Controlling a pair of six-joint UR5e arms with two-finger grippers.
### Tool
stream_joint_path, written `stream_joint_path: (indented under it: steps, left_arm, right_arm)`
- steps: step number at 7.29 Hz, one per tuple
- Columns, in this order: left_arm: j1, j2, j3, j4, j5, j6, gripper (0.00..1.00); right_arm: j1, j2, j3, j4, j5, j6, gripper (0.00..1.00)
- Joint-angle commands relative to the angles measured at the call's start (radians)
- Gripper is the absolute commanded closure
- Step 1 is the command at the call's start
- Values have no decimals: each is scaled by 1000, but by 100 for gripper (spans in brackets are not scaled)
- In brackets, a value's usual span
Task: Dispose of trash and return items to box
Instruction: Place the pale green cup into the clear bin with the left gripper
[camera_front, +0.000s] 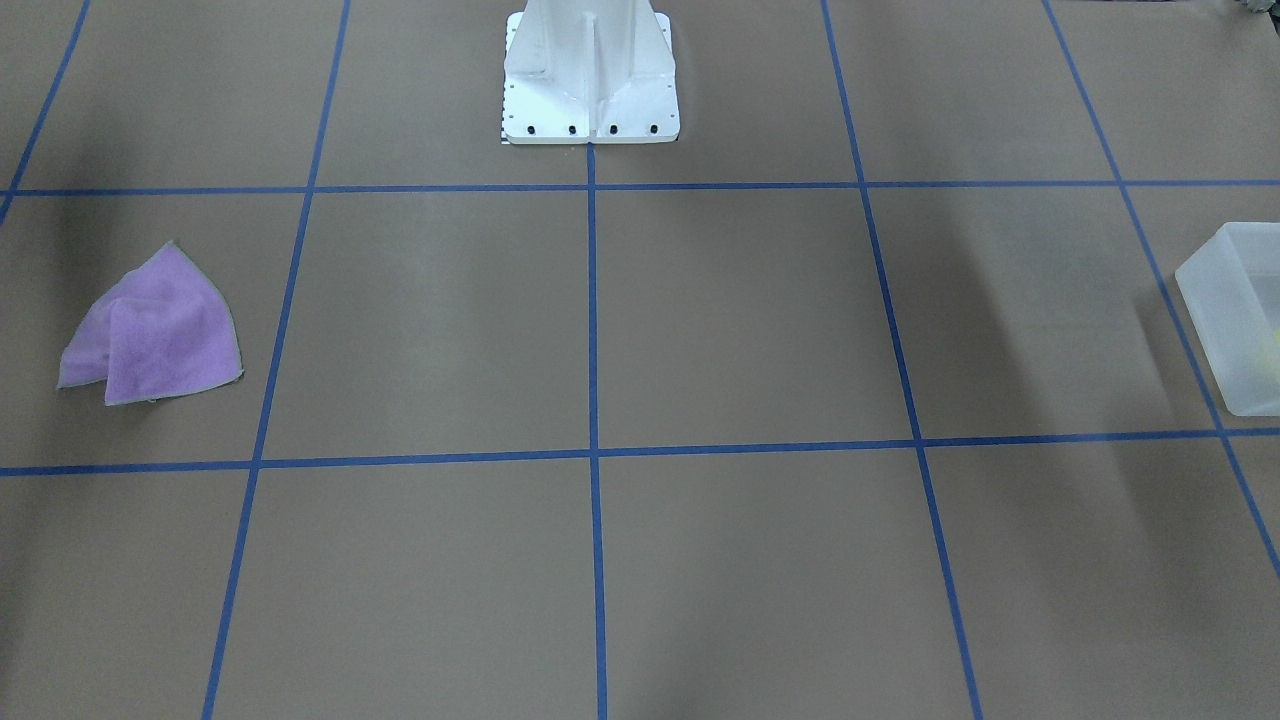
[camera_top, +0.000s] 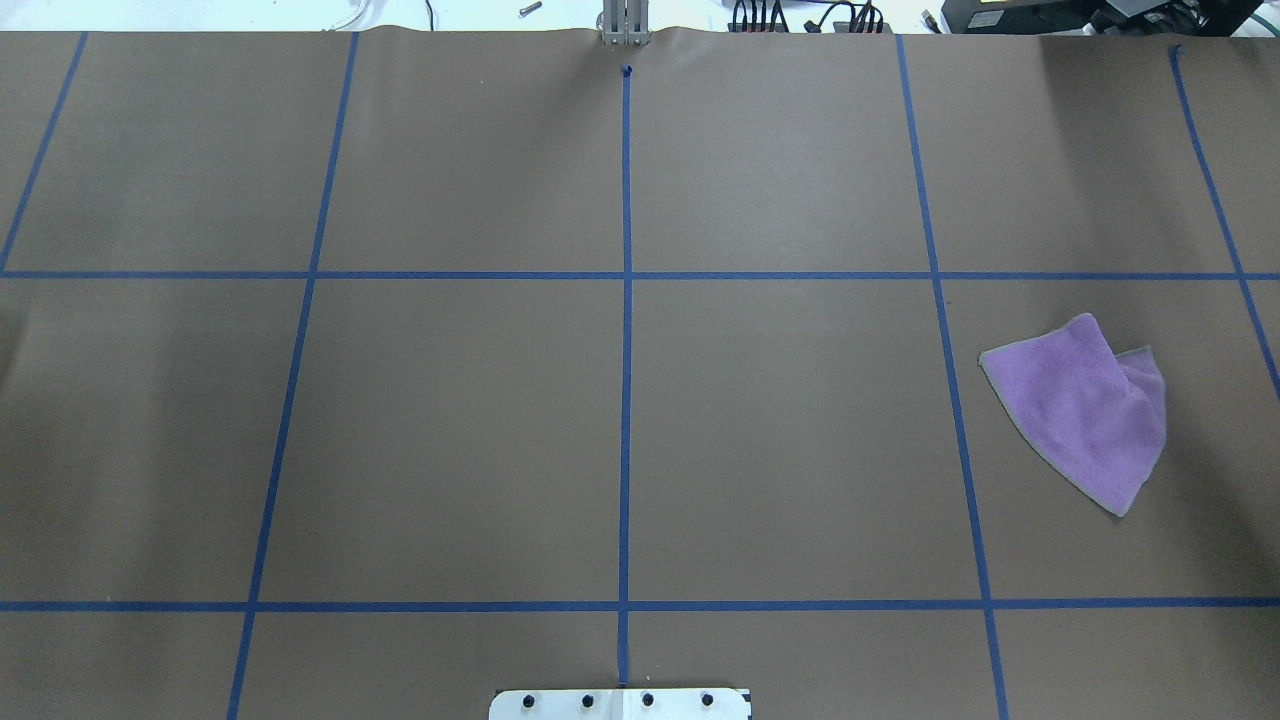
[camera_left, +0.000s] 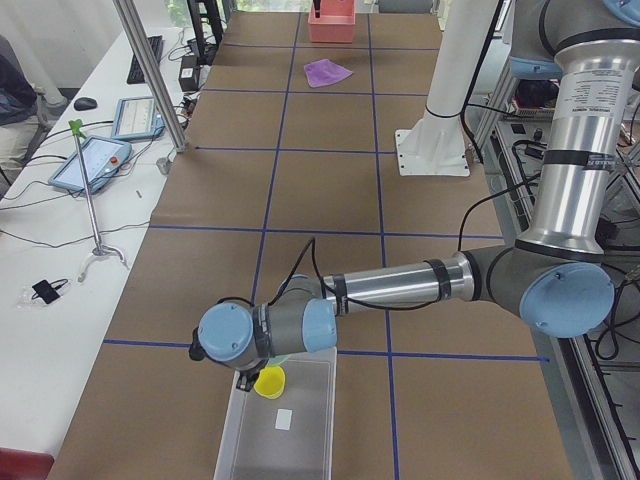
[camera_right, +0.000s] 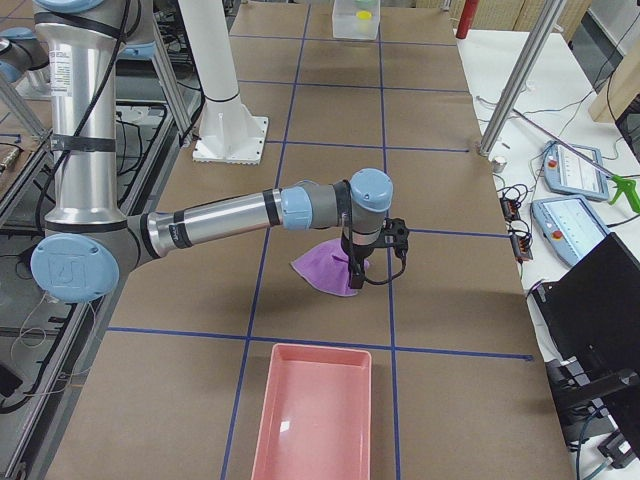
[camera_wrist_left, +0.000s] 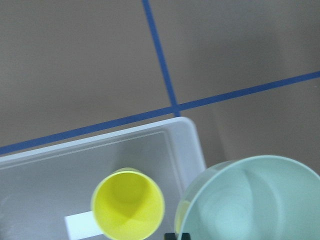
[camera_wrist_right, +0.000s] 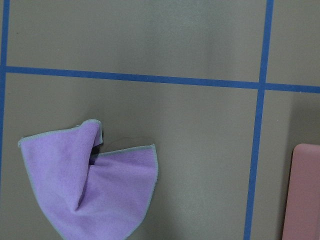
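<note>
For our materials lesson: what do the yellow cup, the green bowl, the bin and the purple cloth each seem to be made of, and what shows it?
Cup: likely plastic; smooth, opaque, slight sheen.
Bowl: probably plastic too; smooth pale mint with faint moulded rings inside.
Bin: frosted, translucent plastic; rounded moulded rim.
Cloth: soft, fuzzy fabric, perhaps microfibre; it folds and has a stitched edge.

Below my left pincer (camera_left: 246, 380): cup (camera_wrist_left: 128, 204) in box (camera_wrist_left: 189, 145); bowl (camera_wrist_left: 250, 200) held in that pincer, above the box. Below my right pincer (camera_right: 354, 282): cloth (camera_wrist_right: 90, 185), tray (camera_wrist_right: 306, 192) apart.
</note>
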Motion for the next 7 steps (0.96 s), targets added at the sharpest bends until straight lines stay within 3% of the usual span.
stream_joint_path:
  steps: [1,5,7]
  left_arm:
    - [-51,-88,260,-85,26,134,100]
    - [-35,-96,547,-395,31,79,100]
    - [-26,-107,587,-435,61,41,100]
  right_arm:
    - [0,0,1,-1,1,0,0]
    - [-3,0,1,-1,5,2,0]
    - [-3,0,1,-1,5,0,0]
